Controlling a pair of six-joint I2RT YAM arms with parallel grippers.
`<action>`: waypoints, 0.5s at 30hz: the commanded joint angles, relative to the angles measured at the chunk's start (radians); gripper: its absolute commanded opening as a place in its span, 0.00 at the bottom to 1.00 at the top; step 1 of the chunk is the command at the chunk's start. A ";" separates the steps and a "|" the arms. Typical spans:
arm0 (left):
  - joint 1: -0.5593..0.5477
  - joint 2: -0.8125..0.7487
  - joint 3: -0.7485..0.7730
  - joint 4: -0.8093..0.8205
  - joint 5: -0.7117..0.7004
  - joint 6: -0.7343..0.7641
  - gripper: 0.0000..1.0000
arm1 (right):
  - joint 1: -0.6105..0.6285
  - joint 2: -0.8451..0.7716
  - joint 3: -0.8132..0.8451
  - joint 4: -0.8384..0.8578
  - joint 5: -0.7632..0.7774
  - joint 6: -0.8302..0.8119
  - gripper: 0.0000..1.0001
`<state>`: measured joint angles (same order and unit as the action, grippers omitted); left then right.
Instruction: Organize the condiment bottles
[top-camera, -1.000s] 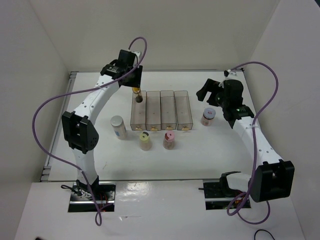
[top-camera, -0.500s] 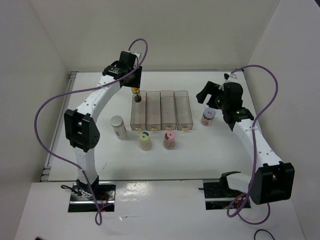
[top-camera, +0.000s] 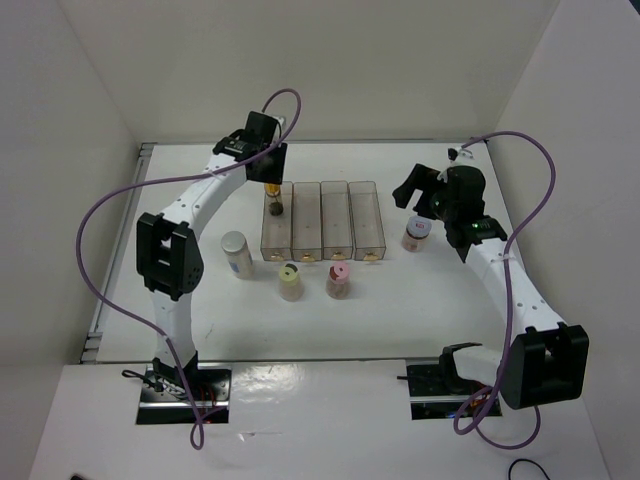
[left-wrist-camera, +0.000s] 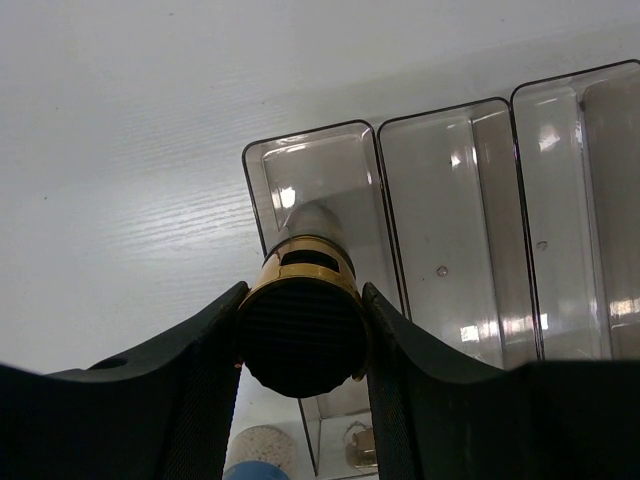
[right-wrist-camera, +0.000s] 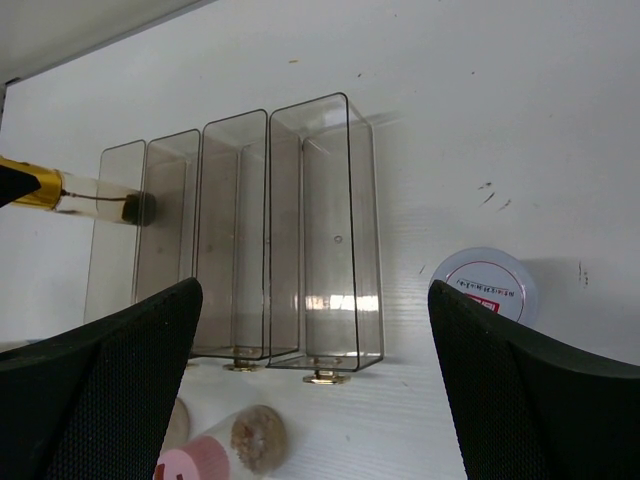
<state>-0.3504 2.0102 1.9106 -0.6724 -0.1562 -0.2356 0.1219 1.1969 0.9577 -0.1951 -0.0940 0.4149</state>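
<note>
Black-capped gold-banded cylindrical bottle (left-wrist-camera: 300, 335): ribbed cap. White cylindrical bottle (top-camera: 237, 258): grey lid. Beige bottle (top-camera: 290, 285): yellow lid. Brown bottle (top-camera: 339, 285): pink lid. Clear rectangular plastic bins (top-camera: 337, 215): smoky tint. Tabletop (top-camera: 450, 300): plain white.

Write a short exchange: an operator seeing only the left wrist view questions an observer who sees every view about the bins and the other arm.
Operator: My left gripper clamps the dark bottle over a bin. How many are there?
Observer: Four bins in a row; yours is the leftmost.
Operator: And the right gripper?
Observer: Open, holding nothing, near the clear jar standing right of the bins.
</note>
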 joint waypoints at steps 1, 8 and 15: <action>-0.004 0.009 0.005 0.051 0.007 -0.008 0.30 | 0.007 -0.028 0.010 0.011 -0.003 0.005 0.98; -0.004 0.018 -0.004 0.051 0.020 -0.008 0.46 | 0.007 -0.019 0.039 -0.007 -0.012 -0.004 0.98; -0.004 0.027 -0.004 0.051 0.029 -0.008 0.61 | 0.007 -0.019 0.049 -0.026 -0.021 -0.013 0.98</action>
<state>-0.3504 2.0277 1.9038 -0.6670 -0.1429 -0.2394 0.1219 1.1969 0.9623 -0.2119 -0.1089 0.4107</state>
